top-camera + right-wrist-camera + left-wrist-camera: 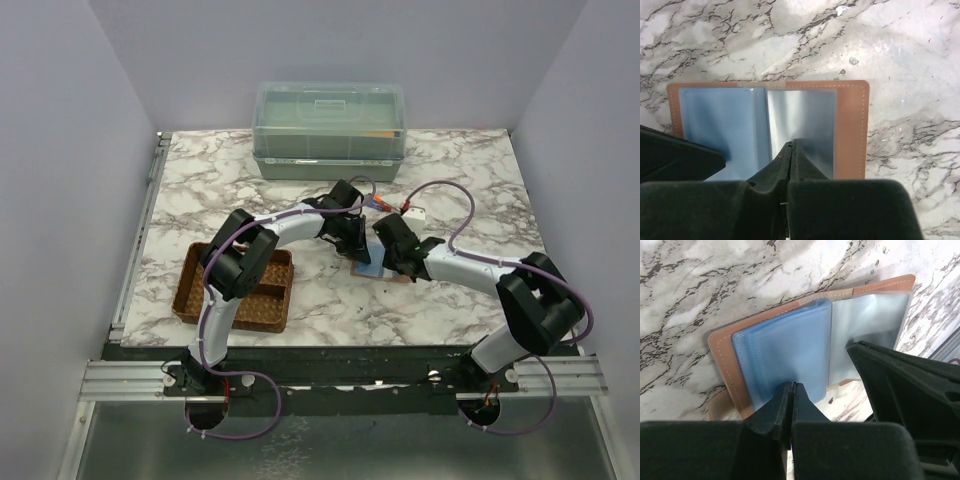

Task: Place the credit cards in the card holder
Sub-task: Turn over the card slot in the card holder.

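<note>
I am watching the card holder (372, 270) lying open and flat around the middle of the tabletop (470, 190), a little closer to the near edge than to the far one. Both arms are reaching in over it, one from each side.

In the left wrist view the left gripper (791, 390) is showing its fingers pressed together. Their tips are sitting at the edge of the light blue sleeves (785, 340) covering one half of the holder. I cannot tell whether a thin sleeve edge is caught between them.

The right gripper (790, 150) is also closed tight, with its tips over the edge of the silvery sleeve (800, 120) on the other half. Tan leather is showing as a border around the sleeves. Whether anything is tucked inside them I cannot tell.

A brown woven tray (195, 290) is sitting at the near-left corner of the tabletop. A clear lidded box (330, 130) is standing against the middle of the far edge. Some small red and blue items (400, 208) are lying just beyond the grippers, too small for me to identify.
</note>
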